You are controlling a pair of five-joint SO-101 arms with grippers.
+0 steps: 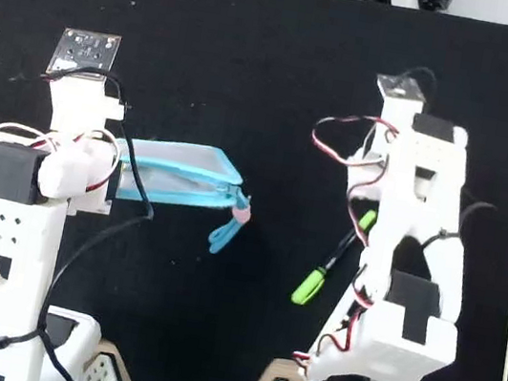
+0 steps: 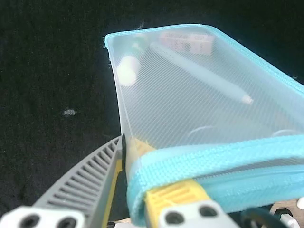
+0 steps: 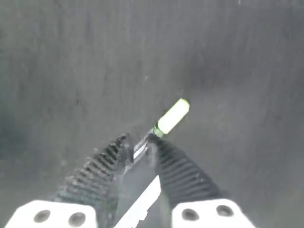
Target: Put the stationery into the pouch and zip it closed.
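High view, pouch: the pale blue mesh pouch [image 1: 179, 174] is held above the black tabletop [image 1: 253, 74]. One short end is at the left arm [image 1: 64, 170], and its long axis runs away from that arm toward the right arm [image 1: 414, 245].
High view, zip end: the pink zip pull [image 1: 243, 213] and a blue loop [image 1: 223, 234] sit at the pouch end nearest the right arm. I cannot tell whether the mouth is open.
High view, marker: the black and green marker [image 1: 330, 261] hangs slanted under the right arm, its green cap the end nearer the pouch. It is apart from the zip end, with bare tabletop between and nothing in the way.
Left wrist view, left hand: the left hand [image 2: 127, 147] is clamped on the pouch's corner just by the blue zip band, with mesh between its fingers.
Left wrist view, contents: a pen [image 2: 204, 71] lies lengthwise inside, beyond the fingertips, with small pale items at the far end.
Right wrist view, right hand: the right hand [image 3: 140, 142] is closed round the marker's dark barrel, and the green cap sticks out past the fingertips.
Judged next: the right hand is the one to travel. The marker likely needs lining up with the pouch's long axis to enter at the zip end.
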